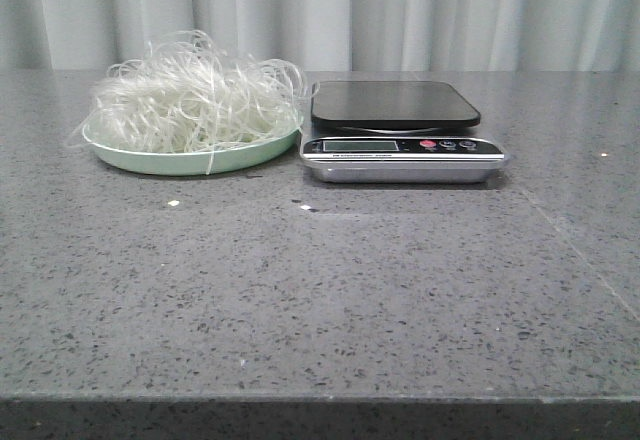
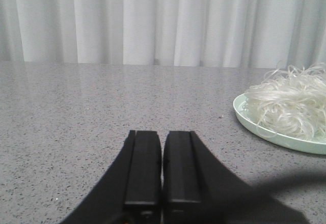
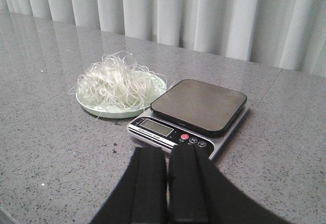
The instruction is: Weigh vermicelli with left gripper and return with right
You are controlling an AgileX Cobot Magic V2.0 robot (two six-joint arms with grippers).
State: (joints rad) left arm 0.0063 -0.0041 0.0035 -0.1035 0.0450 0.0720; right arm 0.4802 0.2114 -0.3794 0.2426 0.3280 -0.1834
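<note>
The vermicelli (image 1: 190, 102) is a fluffy nest of thin whitish strands heaped on a pale green plate (image 1: 180, 160) at the back left of the table. Right beside it stands a kitchen scale (image 1: 400, 130) with a bare black platform. Neither arm shows in the front view. In the left wrist view my left gripper (image 2: 162, 135) is shut with nothing in it, low over the bare table, well short of the vermicelli (image 2: 290, 99) and to its side. My right gripper (image 3: 168, 151) is shut and empty, short of the scale (image 3: 191, 114) and the vermicelli (image 3: 118, 85).
The grey speckled table (image 1: 320, 290) ends in a front edge near the camera. A white curtain (image 1: 400, 10) hangs behind it. Two small white specks (image 1: 173, 203) lie on the table in front of the plate and the scale.
</note>
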